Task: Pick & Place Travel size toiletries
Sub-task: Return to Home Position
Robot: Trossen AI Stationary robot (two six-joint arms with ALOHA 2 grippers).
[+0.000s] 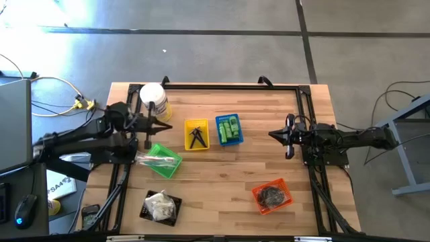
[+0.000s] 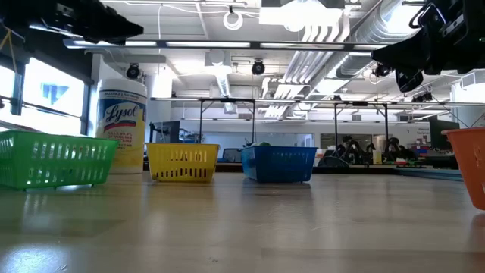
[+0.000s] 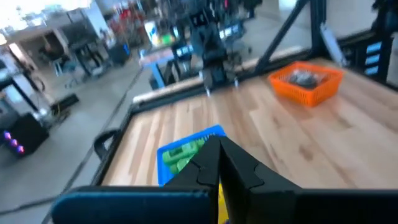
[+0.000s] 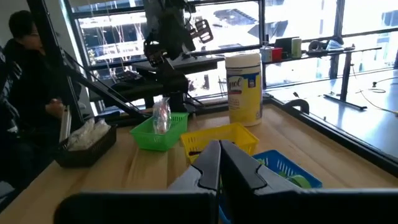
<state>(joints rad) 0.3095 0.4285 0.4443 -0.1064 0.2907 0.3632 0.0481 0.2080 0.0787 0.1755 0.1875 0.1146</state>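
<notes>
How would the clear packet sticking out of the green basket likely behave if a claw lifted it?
The clear packet looks thin and crinkled, so it would probably flex and feel light. Its glossy film may slip in a pinch. It pokes up above the green basket, so it could flop over when nudged.

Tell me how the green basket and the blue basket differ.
Contents: the green basket holds long clear packets; the blue basket holds green bottles. Pose: the green basket sits skewed to the edges of the table; the blue basket sits nearly square with them. Neighbours: the blue basket stands close beside the yellow basket; the green basket has a corner close to the yellow basket too. Both are slotted plastic baskets resting on the wooden table.
</notes>
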